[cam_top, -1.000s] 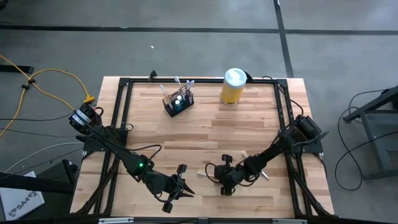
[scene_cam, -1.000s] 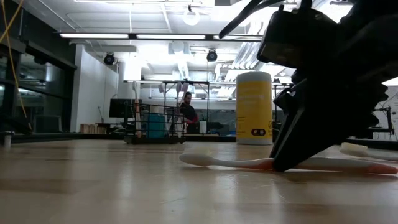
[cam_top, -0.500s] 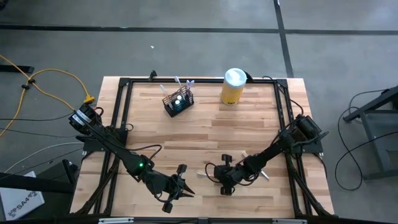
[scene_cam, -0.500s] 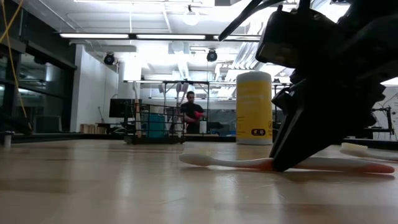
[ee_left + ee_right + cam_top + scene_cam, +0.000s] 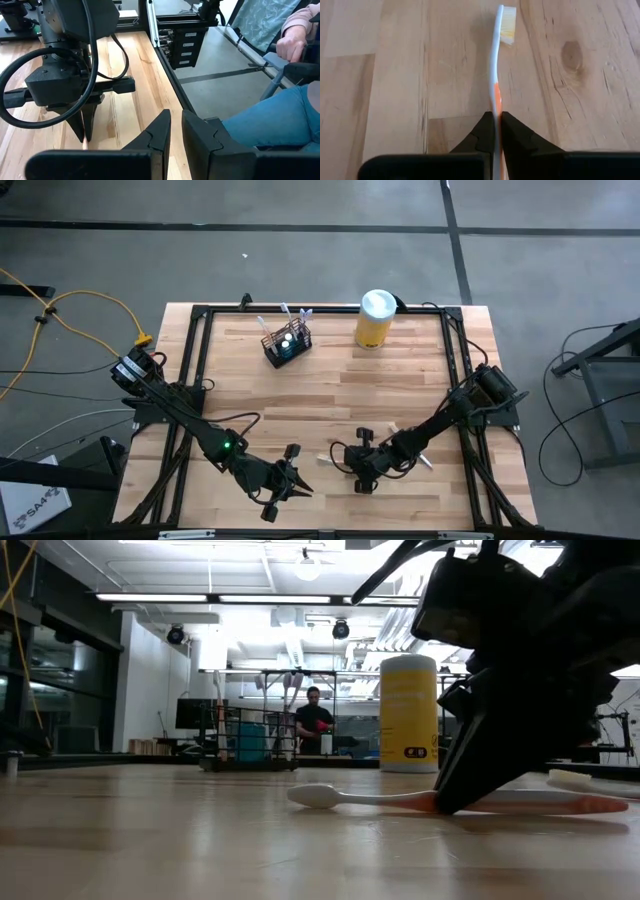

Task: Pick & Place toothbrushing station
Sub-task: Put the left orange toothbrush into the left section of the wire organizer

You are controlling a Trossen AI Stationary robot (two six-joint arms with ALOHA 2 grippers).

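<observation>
The toothbrushing station, a small black wire-mesh holder with brushes standing in it, sits at the table's far side, left of the middle; it also shows in the low view. A white and orange toothbrush lies on the wood near the front. My right gripper is down at the table and shut on it. My left gripper hangs above the front edge, left of the right one. Its fingers stand a narrow gap apart with nothing between them. My right gripper pinches the toothbrush's handle at its orange part, one finger on each side. The fingers slant down from above and from the table's right, and lie across the handle. The brush rests on the table, its bristle head pointing toward the left edge.
A yellow canister with a white lid stands at the far edge, right of the holder. Another white object lies under my right arm. A black frame runs round the table. A seated person is beyond the front edge.
The toothbrush has shifted slightly between my right gripper's fingers: its head has turned a little and its handle end has drawn in. Both arms have kept their places.
</observation>
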